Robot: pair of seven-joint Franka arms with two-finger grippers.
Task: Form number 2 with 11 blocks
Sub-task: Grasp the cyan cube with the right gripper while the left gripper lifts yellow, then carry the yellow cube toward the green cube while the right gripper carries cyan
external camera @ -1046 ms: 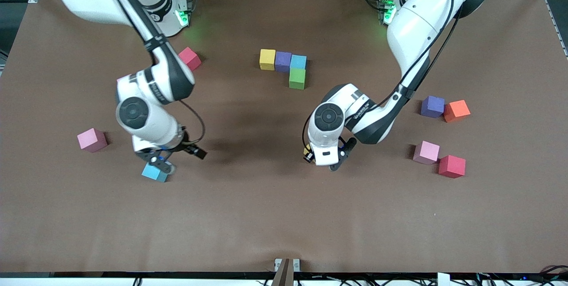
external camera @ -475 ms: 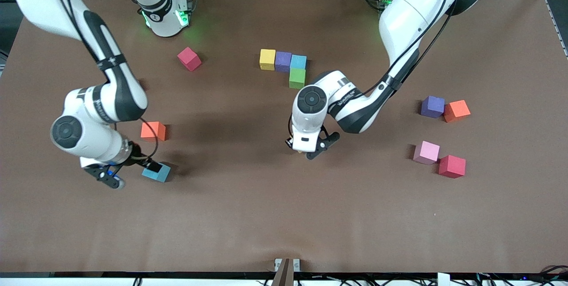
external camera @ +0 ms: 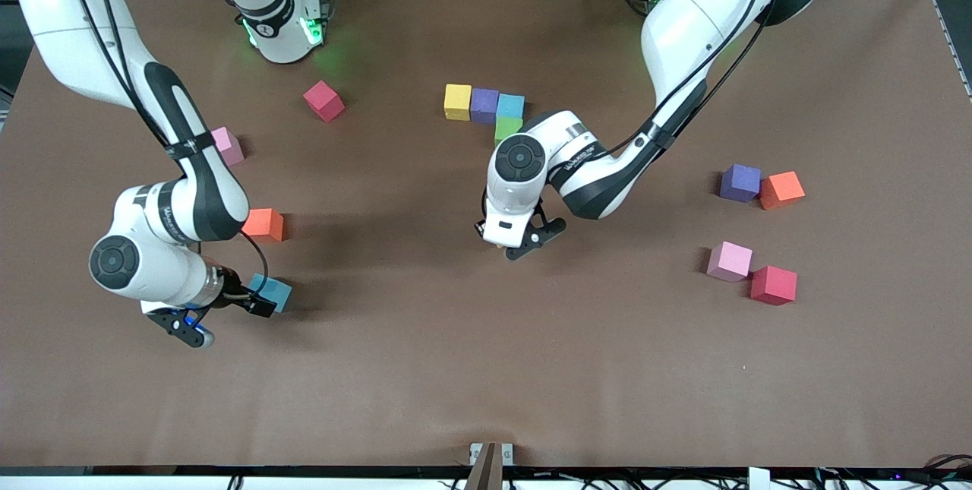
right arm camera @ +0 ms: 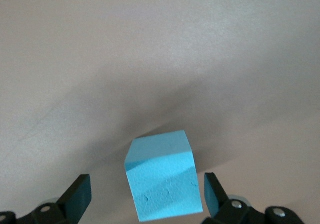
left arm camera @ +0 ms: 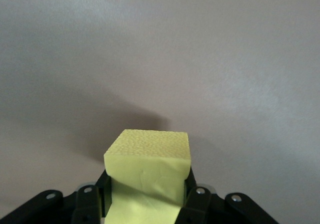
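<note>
A row of yellow (external camera: 457,102), purple (external camera: 484,105) and light blue (external camera: 510,105) blocks lies near the robots' bases. A green block (external camera: 503,126) touches the light blue one on the side nearer the camera and is partly covered by the left arm. My left gripper (external camera: 510,247) (left arm camera: 146,189) is shut on a yellow block (left arm camera: 150,159), held over bare table nearer the camera than the row. My right gripper (external camera: 225,319) (right arm camera: 146,194) stands open over a light blue block (external camera: 273,292) (right arm camera: 162,179), one finger (right arm camera: 80,196) on each side of it in the right wrist view.
Loose blocks toward the right arm's end: red (external camera: 324,100), pink (external camera: 226,146), orange (external camera: 263,223). Toward the left arm's end: purple (external camera: 740,182) touching orange (external camera: 781,189), pink (external camera: 730,260) touching red (external camera: 773,284). The brown table (external camera: 486,368) is bare nearer the camera.
The left gripper carried the yellow block toward the row of blocks. The right arm swung toward its end of the table, uncovering the orange and pink blocks, and lowered its gripper by the light blue block.
</note>
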